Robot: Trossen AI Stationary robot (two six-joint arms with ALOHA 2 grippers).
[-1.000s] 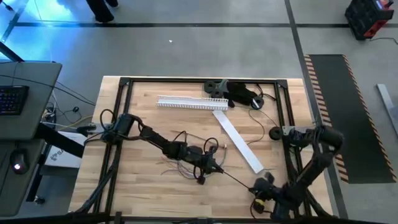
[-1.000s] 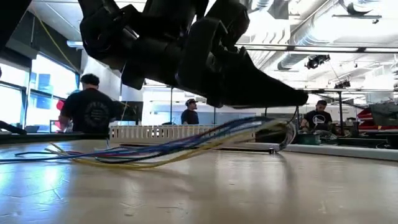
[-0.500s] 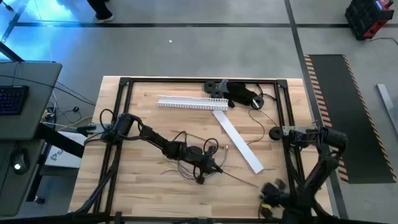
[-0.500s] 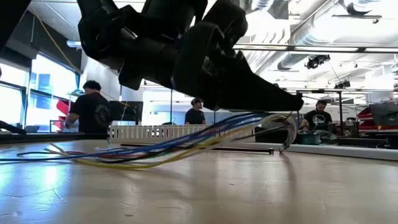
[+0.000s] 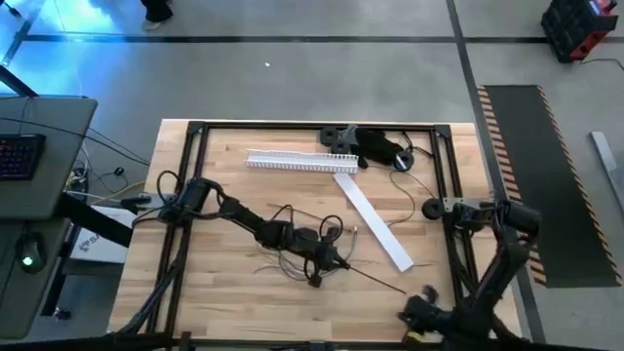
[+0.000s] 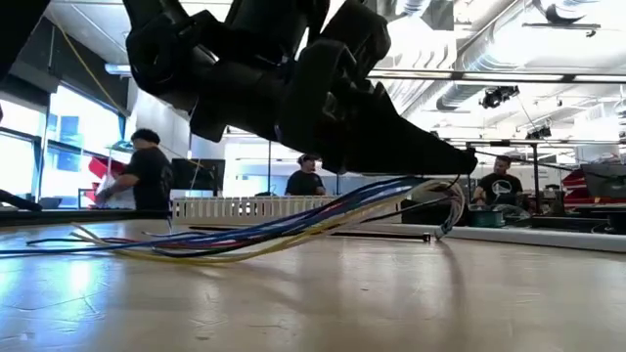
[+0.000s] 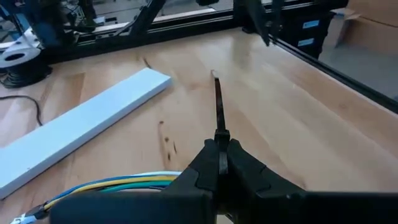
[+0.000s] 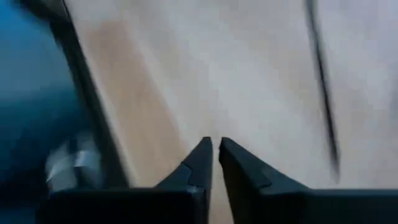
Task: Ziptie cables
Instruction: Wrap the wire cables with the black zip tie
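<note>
Left gripper (image 5: 336, 263), matte black with tapering fingers, sits near the middle of the table with its tips pressed together on a thin black zip tie (image 7: 217, 112). That stiff strip runs straight out from the fingertips across the wood toward the right near corner. Right gripper (image 8: 215, 149) hangs at the table's right near edge, well apart from the work; its pointed fingers stand almost together, a narrow gap between the tips, holding nothing.

Table (image 5: 234, 292): pale butcher-block wood with visible plank seams, bounded by a black metal frame.

Slotted white duct (image 5: 300, 162): a long comb-edged plastic channel lying across the far part of the table.

Flat white strip (image 5: 374, 219): smooth rectangular plastic, set diagonally right of centre.

Black gadget (image 5: 375, 146): bulky, irregular, at the far edge, with its own thin cord.

Cables (image 6: 254, 233): a loose bunch of thin, floppy insulated wires in blue, yellow, white and red, under and beside the left gripper. One end is lifted at the gripper; the rest droops to the wood and splays out leftward.
</note>
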